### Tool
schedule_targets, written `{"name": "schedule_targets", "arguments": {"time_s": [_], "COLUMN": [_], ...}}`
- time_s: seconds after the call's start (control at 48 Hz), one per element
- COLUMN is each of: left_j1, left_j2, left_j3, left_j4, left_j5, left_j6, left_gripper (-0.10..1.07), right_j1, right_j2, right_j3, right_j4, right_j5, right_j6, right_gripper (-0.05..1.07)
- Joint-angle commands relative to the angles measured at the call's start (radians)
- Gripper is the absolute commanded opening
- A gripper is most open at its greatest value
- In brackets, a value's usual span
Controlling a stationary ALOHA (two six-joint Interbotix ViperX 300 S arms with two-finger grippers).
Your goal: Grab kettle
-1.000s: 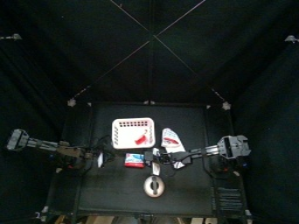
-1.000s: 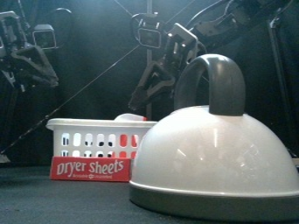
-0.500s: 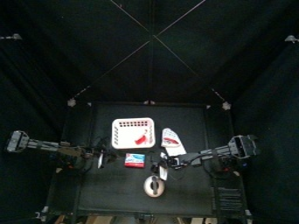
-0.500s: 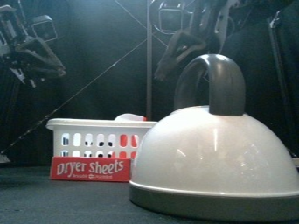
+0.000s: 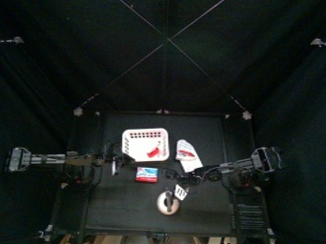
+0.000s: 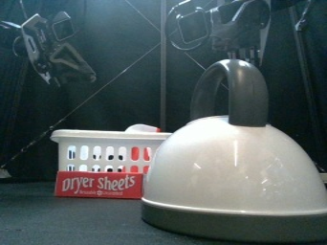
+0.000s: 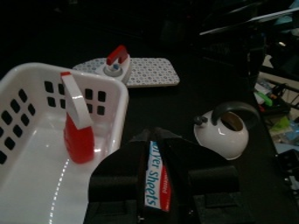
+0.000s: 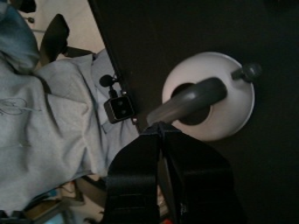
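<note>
Silvery-grey kettle (image 6: 232, 163) stood ungrasped on the table in front of the white basket (image 6: 105, 153), right gripper (image 8: 160, 144) poised above its handle with jaws nearly together, empty; grasp remained outstanding.

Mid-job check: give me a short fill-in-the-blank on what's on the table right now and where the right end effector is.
1. The right end effector hangs above the kettle's dark ____.
2. The red-capped bottle stands inside the white ____.
3. The box in front of the basket reads "Dryer ____".
4. The kettle stands on the ____, not yet lifted.

Missing words: handle; basket; Sheets; table
</note>
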Motion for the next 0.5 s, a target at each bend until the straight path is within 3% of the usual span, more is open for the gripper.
{"name": "schedule_targets", "arguments": {"time_s": [0.0,0.208,0.479], "left_j1": [0.017,0.021,0.014], "left_j2": [0.002,0.002,-0.014], "left_j3": [-0.026,0.038,0.074], "left_j4": [0.0,-0.017,-0.054], "left_j5": [-0.008,-0.009,-0.012], "left_j6": [0.021,0.037,0.037], "left_gripper": [0.6,0.6,0.6], "right_j1": [-0.021,-0.012,0.115], "right_j2": [-0.023,-0.02,0.015], "right_j3": [-0.043,-0.094,-0.107], "right_j4": [-0.061,-0.299,-0.472], "right_j5": [0.069,0.21,0.163], "right_j6": [0.117,0.423,0.676], "right_gripper": [0.34,0.34,0.35]}}
